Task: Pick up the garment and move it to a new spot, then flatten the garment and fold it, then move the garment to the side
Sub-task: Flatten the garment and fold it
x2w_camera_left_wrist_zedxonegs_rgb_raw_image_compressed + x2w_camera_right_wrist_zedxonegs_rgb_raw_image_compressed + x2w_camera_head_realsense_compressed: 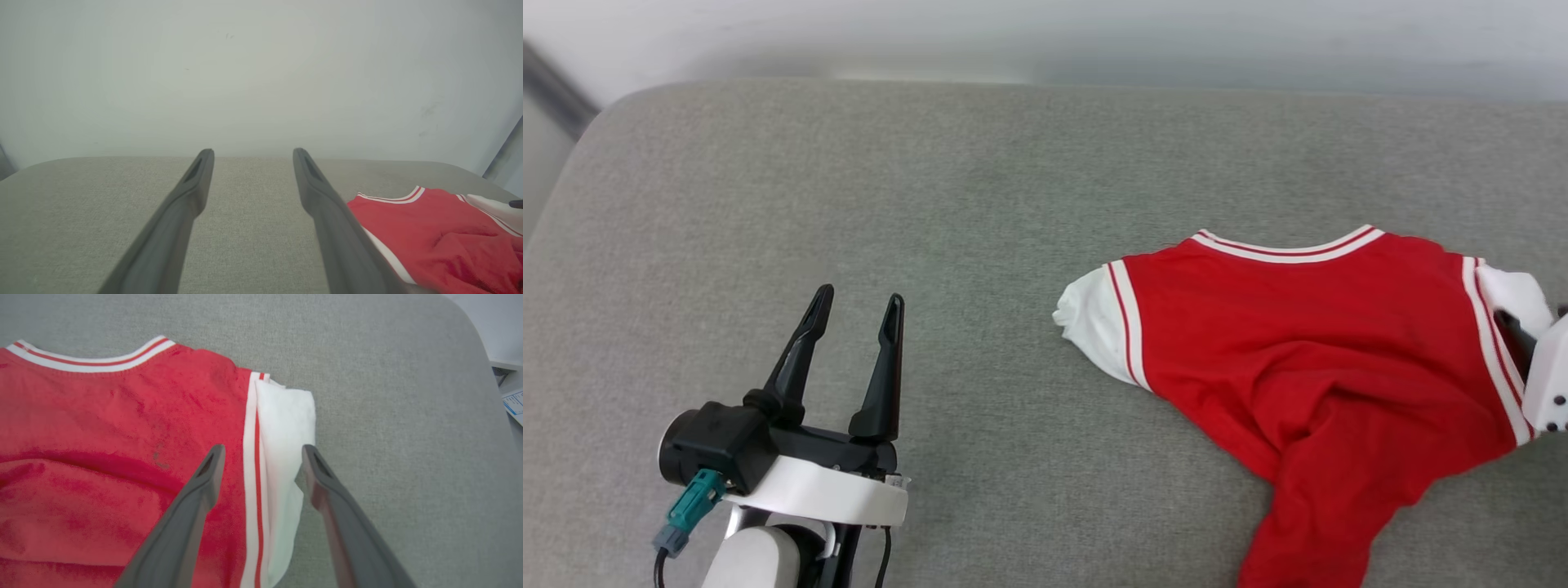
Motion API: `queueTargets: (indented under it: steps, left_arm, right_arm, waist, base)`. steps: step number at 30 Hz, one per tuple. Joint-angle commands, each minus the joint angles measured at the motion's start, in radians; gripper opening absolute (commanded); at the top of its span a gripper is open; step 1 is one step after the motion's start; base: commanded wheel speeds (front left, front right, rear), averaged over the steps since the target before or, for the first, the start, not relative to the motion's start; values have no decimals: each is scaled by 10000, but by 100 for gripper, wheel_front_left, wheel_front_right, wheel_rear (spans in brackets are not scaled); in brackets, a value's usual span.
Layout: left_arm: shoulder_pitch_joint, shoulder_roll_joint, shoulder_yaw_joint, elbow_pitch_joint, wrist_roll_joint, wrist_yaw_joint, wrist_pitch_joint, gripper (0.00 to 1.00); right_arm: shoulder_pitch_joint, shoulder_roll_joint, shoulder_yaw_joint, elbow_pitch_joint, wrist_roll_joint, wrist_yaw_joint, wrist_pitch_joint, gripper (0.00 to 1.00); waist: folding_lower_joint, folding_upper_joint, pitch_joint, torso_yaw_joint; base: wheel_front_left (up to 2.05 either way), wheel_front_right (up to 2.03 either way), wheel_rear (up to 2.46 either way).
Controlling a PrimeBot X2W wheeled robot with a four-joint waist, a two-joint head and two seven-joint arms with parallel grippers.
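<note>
Now wide open and empty, right gripper (261, 451): straddles the red-and-white striped shoulder seam (254, 416) of the red jersey-style T-shirt with white short sleeves (102, 416), one dark finger over red cloth, the other at the edge of the white sleeve (286, 416); touching or just above, hard to tell. Seems placed to spread that crumpled sleeve flat, given the fold humped in the red cloth beside it. Further out, lies rumpled on the right part of the grey woven upholstered surface (931, 204), collar at the far side, hem twisted toward the near edge. Hovers well apart at lower left, left gripper (860, 296), equally wide, gripping nothing, probably waiting for the opposite sleeve.
</note>
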Motion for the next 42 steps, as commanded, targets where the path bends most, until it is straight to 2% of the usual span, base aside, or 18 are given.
queueTargets:
  steps: [1,7,13,19,23,27,34,36,39,42]
  left_arm:
    - [40,17,39,11,-32,-13,-23,100]
    - [84,-44,166,-98,-97,-14,-23,100]
    - [287,-56,71,-47,-172,-14,-23,100]
    - [441,242,-492,322,-266,-13,-8,100]
    - [116,391,-875,408,-783,-13,709,100]
    - [-639,865,-1280,195,-1420,-13,2375,100]
    - [-2876,2509,-2632,120,-2702,-1,7358,100]
    - [-3461,2673,-2728,300,-3021,0,8381,100]
    - [-4067,2622,-2754,723,-3727,57,9749,100]
    - [-4571,3004,-3000,1061,-3738,43,10841,100]
  right_arm:
    - [77,55,54,-227,122,-7,-446,100]
    - [453,197,601,-1762,1007,-7,-2990,100]
    - [1358,911,565,-3179,1023,-5,-5413,100]
    - [2161,1906,164,-4252,486,-5,-7029,100]
    - [2416,2390,-145,-4647,302,-5,-7408,100]
    - [2419,2579,-348,-4908,101,-5,-7401,100]
    - [2018,2638,-356,-5341,16,-5,-7607,100]
    - [2063,2578,-276,-5350,-141,-7,-7786,100]
    - [2087,2623,-139,-5207,-259,-7,-7970,100]
    - [1995,2688,-69,-5043,-318,-5,-8112,100]
  waist:
    - [0,0,-109,-164]
    - [0,0,-326,-591]
    - [0,0,-517,-922]
    - [0,0,-481,-1237]
    - [0,0,-355,-1464]
    - [0,0,-165,-1690]
    - [0,0,277,-2092]
    - [0,0,418,-2207]
    - [0,0,621,-2361]
    - [0,0,815,-2531]
  base:
    - [0,0,0]
    - [0,0,0]
    - [0,0,0]
    - [0,0,0]
    - [0,0,0]
    - [0,0,0]
    - [0,0,0]
    - [0,0,0]
    - [0,0,0]
    - [0,0,0]
